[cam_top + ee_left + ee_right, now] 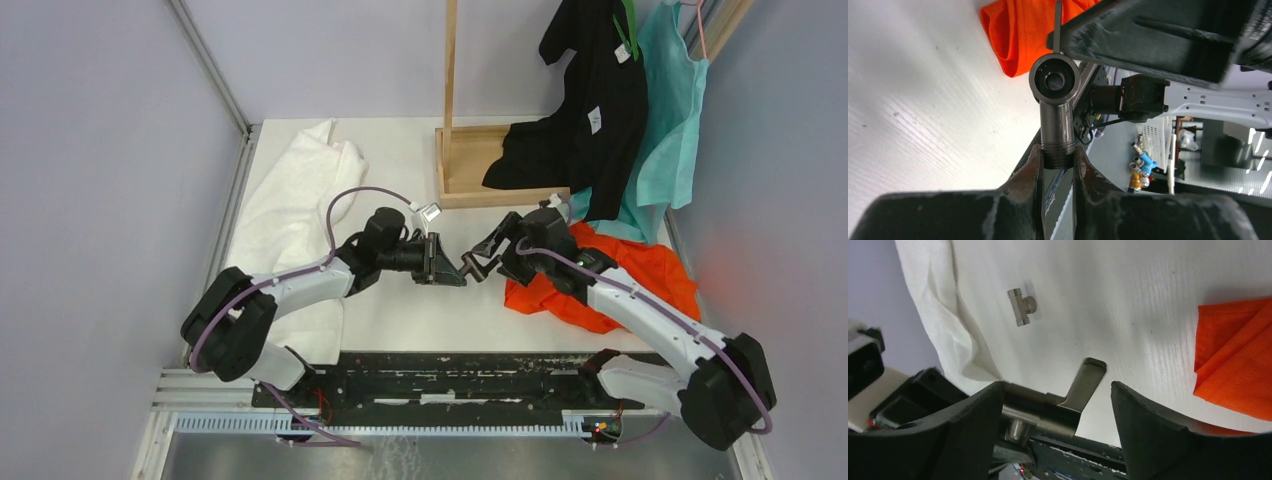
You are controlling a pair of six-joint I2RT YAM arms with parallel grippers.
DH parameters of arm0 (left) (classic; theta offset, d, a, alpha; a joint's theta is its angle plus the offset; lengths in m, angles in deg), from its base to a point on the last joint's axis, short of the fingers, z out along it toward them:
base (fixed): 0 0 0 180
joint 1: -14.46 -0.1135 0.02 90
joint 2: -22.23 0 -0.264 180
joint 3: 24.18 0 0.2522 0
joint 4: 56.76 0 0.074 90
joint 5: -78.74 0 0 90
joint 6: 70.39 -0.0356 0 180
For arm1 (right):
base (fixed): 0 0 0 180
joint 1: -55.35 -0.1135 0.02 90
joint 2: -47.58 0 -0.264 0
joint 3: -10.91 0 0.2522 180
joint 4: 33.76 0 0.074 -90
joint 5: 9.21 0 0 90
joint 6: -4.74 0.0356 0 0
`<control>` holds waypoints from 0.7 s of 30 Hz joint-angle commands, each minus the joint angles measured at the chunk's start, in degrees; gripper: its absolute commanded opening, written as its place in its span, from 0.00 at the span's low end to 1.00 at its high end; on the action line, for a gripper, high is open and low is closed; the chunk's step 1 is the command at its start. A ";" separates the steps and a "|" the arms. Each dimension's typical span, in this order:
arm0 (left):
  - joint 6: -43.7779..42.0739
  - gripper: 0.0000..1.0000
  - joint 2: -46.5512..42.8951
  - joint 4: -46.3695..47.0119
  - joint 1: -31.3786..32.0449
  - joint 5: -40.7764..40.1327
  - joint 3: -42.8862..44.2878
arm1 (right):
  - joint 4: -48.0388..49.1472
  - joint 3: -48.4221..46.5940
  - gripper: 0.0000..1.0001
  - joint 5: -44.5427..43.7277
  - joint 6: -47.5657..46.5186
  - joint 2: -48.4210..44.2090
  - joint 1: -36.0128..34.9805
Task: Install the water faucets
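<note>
The smooth, dark metal faucet (1054,112) is clamped by its threaded end in the left gripper (1058,156). The right gripper (1053,390) is held wide around it. The short T-fitting (1021,306) is laid on the white table (1148,300).

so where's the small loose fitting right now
In the right wrist view it's upper left: the small fitting lies on the table, close beside the white towel.
</note>
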 commanded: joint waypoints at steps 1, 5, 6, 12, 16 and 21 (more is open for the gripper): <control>-12.44 0.03 -2.61 -7.70 -2.01 7.10 7.47 | -1.35 -2.45 0.90 6.18 -21.69 -9.23 0.03; -19.08 0.03 -4.79 -13.20 -2.99 16.13 9.17 | -5.80 -5.50 1.00 12.95 -36.42 -17.16 0.66; -22.62 0.03 -5.18 -17.06 -2.98 17.97 10.56 | -5.00 -5.65 1.00 16.16 -38.71 -19.37 0.67; -41.72 0.03 -7.94 -36.79 -3.05 22.73 19.40 | -2.10 -7.51 1.00 29.06 -46.83 -24.69 0.62; -44.66 0.03 -9.67 -39.36 -3.04 24.97 21.21 | 2.22 -8.20 1.00 38.17 -46.51 -21.63 0.65; -44.13 0.03 -10.01 -39.40 -3.06 26.34 21.96 | 8.36 -5.70 1.00 43.87 -44.22 -19.32 0.67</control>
